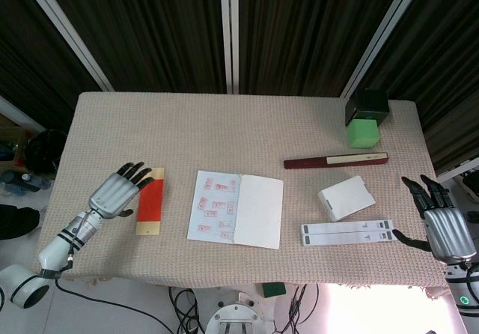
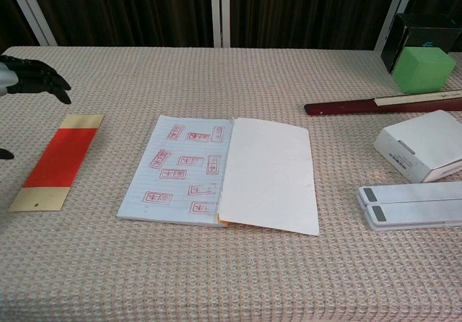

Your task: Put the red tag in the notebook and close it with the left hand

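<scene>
My left hand (image 1: pixel 118 192) sits at the far left of the surface (image 1: pixel 247 120), fingers spread and extended, holding nothing. In the head view the fingertips lie just beside the top left edge of the red tag (image 1: pixel 150 201); I can't tell whether they touch it. Chest view shows only the dark fingertips at the left frame edge, above the tag and apart from it.

Red tag lies flat on the surface, long axis roughly away from me, slightly tilted, with tan ends and a small hole at the near end. It's left of the notebook (image 1: pixel 236 208), with a clear gap between them, not in it.

Notebook is open flat near the middle. The left page is lined, with red stamped marks. The right page is blank white and lies a bit over the spine.

Right of the notebook: a white box (image 1: pixel 346 198), with a flat white bar (image 1: pixel 348 233) with grey end patches in front of it. Behind the box, a long dark-red strip (image 1: pixel 335 161) with a pale ruler-like piece on its right half. Further back, a green block (image 1: pixel 363 132) against a dark box (image 1: pixel 367 105).

My right hand (image 1: pixel 441 222) is at the far right edge, just off the surface corner, fingers spread and pointing up, thumb out to the side, holding nothing. It's seen in the head view only.
</scene>
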`<state>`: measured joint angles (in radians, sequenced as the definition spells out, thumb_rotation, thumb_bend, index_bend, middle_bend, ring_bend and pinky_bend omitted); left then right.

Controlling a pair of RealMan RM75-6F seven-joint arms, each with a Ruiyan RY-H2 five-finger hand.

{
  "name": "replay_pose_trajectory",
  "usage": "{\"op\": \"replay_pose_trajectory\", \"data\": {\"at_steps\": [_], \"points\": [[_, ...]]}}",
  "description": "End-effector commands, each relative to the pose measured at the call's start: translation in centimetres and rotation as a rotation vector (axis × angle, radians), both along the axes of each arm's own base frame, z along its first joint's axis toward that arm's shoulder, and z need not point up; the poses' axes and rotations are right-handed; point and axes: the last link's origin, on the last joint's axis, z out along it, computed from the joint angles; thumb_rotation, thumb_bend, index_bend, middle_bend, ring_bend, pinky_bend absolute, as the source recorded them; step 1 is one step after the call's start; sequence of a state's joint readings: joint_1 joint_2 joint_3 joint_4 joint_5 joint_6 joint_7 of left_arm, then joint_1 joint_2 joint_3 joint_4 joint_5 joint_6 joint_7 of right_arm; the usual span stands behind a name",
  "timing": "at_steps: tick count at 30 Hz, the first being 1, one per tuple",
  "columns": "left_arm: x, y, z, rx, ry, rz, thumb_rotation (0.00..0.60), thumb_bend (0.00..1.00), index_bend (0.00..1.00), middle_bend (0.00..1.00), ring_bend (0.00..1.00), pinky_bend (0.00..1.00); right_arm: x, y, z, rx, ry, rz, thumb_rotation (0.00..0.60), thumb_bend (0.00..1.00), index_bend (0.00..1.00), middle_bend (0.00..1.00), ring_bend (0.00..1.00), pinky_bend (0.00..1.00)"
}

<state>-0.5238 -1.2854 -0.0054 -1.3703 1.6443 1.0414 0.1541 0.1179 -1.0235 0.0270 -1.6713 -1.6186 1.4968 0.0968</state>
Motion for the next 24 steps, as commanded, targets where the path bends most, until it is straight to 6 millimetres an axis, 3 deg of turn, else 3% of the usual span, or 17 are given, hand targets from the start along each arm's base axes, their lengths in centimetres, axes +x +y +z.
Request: {"op": "replay_pose_trajectory", "data": {"at_steps": [1, 15, 24], "points": [[0.1, -0.1, -0.3, -0.006, -0.011, -0.010, 0.600, 0.06, 0.22, 0.12, 0.05, 0.16, 0.0, 0.0, 0.0, -0.001, -0.001, -0.001, 0.600, 0.06, 0.00, 0.14, 0.00, 0.11], [-1.6, -0.6, -1.5, -0.114, 0.103, -0.104, 0.600, 0.06, 0.24, 0.09, 0.05, 0.15, 0.5, 1.0, -0.4, -0.002, -0.001, -0.013, 0.600, 0.06, 0.00, 0.14, 0.00, 0.11], [-1.6, 0.3, -2.6, -0.162, 0.145, -0.143, 0.600, 0.06, 0.24, 0.07, 0.04, 0.15, 0.9, 1.8, -0.6, -0.014, 0.000, -0.024, 0.600, 0.06, 0.00, 0.14, 0.00, 0.11]]}}
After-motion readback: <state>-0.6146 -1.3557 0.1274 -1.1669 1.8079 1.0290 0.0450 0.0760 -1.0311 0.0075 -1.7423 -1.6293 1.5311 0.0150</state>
